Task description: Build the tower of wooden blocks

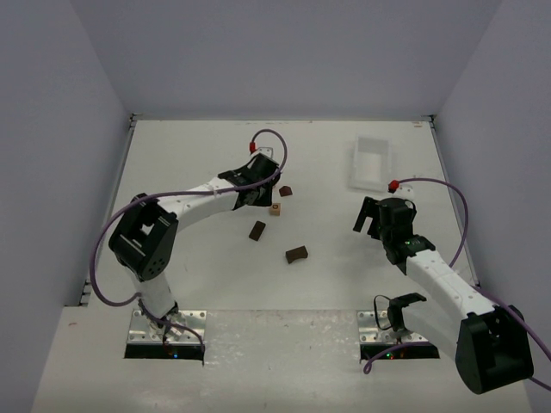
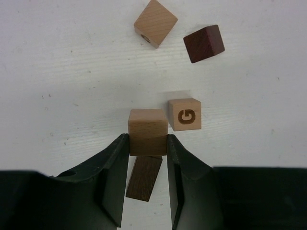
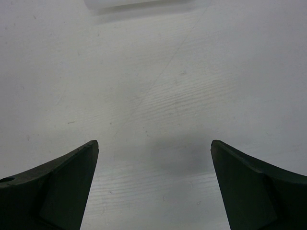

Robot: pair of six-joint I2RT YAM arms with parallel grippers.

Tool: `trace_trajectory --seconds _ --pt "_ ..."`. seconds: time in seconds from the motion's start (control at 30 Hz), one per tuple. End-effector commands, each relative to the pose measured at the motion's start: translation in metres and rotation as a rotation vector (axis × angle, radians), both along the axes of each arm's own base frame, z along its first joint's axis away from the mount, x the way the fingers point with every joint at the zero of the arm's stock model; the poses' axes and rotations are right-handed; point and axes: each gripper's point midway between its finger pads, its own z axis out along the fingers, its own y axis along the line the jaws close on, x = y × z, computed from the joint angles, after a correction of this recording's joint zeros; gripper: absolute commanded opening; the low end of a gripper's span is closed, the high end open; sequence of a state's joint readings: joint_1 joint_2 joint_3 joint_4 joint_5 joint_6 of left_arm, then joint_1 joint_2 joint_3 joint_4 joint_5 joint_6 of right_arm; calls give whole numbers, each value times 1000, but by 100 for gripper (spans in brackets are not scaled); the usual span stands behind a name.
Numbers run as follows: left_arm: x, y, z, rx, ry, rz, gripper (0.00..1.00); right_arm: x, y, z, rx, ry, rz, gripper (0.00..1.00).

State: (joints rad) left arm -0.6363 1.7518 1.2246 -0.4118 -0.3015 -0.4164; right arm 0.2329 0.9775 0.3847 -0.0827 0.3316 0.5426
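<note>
A white counter is enclosed by pale grey walls. On the left, the left arm is stretched toward the middle of the counter, with a purple cable looped beside it. The left tool is pressed onto a tan block, which is pinched at its lower half between the two black fingers. A brown plank is seen lying flat beneath, in the gap between them. The pinched block is held clear of the counter.

Just right of it, across a narrow gap, a G cube is set. It is tan, and a brown letter "G" is printed on its upper face. No other writing can be read.

Beyond these, a holed block and a maroon cube are laid close together but apart. In the top view, a dark block and an arched piece are seen nearer the arm bases, clear of the tool.

Further right, a white tray is placed near the far edge. Near it, the right tool is spread wide over bare counter, and nothing is held.
</note>
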Motion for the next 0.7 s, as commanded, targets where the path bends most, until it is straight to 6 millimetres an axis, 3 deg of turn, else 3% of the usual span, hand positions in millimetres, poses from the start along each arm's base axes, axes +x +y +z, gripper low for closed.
trace_trajectory --seconds 0.0,0.2,0.67 --pt "-20 -26 36 -6 -89 -73 7 12 2 19 16 -68 -5 99" --pt "-39 -48 51 -31 -105 -172 0 12 2 20 19 -77 -9 99" --pt "-73 -91 78 -92 -164 -393 0 13 4 20 26 -73 -2 99"
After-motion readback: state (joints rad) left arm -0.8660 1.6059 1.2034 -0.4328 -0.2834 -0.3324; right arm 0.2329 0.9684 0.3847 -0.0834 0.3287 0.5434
